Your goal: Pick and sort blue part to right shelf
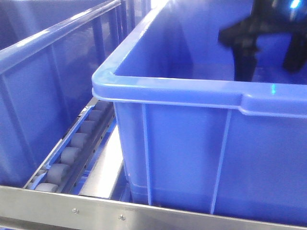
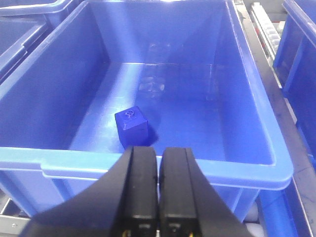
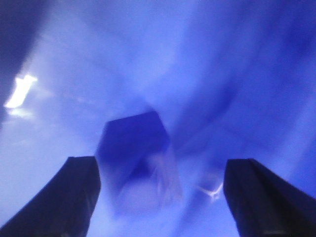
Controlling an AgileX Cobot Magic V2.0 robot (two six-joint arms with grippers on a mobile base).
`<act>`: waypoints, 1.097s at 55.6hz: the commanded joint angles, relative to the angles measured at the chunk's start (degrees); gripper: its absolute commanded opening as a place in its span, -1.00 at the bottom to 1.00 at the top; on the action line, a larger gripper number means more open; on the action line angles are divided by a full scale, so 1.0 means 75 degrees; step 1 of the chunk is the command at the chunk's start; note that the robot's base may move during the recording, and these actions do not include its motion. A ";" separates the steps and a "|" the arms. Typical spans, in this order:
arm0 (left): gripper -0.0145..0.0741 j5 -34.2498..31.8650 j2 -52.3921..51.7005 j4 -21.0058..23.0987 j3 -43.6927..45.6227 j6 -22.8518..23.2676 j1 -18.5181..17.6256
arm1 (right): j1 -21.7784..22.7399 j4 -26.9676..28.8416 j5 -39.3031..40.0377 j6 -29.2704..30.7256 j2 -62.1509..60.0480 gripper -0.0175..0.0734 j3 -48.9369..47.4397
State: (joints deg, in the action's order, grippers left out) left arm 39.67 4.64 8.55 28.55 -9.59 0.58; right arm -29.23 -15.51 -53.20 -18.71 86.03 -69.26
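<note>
My left gripper (image 2: 158, 163) is pressed together, empty, at the near rim of a blue bin (image 2: 276, 163) on the left. My right gripper (image 3: 160, 192) is spread apart around the blue part (image 3: 136, 158), not touching it.

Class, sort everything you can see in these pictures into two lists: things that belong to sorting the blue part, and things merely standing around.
Belongs to the job:
- small dark blue cube part, lying on the bin floor
- large blue plastic bin holding it
- right gripper, open around the cube
- left gripper, shut, empty

Standing around:
- neighbouring blue bin
- grey roller track
- steel front rail
</note>
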 commanded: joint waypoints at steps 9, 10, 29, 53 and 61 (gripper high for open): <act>-0.40 -0.0478 0.0099 0.0132 0.0198 -0.0014 -0.0426 | -0.0139 -0.0141 0.1187 0.0073 -0.2503 0.13 0.1312; -0.40 -0.0478 0.0099 0.0132 0.0198 -0.0014 -0.0468 | -0.0139 -0.0141 0.1261 0.0073 -0.2711 0.03 0.1474; -0.40 -0.0478 0.0099 0.0132 0.0198 -0.0014 -0.0562 | -0.0139 -0.0214 0.2085 0.0073 -0.6384 -0.49 0.3656; -0.40 -0.0478 0.0099 0.0132 0.0198 -0.0014 -0.0562 | -0.0139 -0.0827 0.2267 0.0073 -1.0707 -0.49 0.5718; -0.40 -0.0478 0.0099 0.0132 0.0198 -0.0014 -0.0562 | -0.0139 -0.1047 0.2783 0.0073 -1.1212 -0.49 0.5982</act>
State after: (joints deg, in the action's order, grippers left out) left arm 40.57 4.64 8.68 28.55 -9.59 -3.28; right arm -30.32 -20.43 -39.72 -18.61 2.50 -23.56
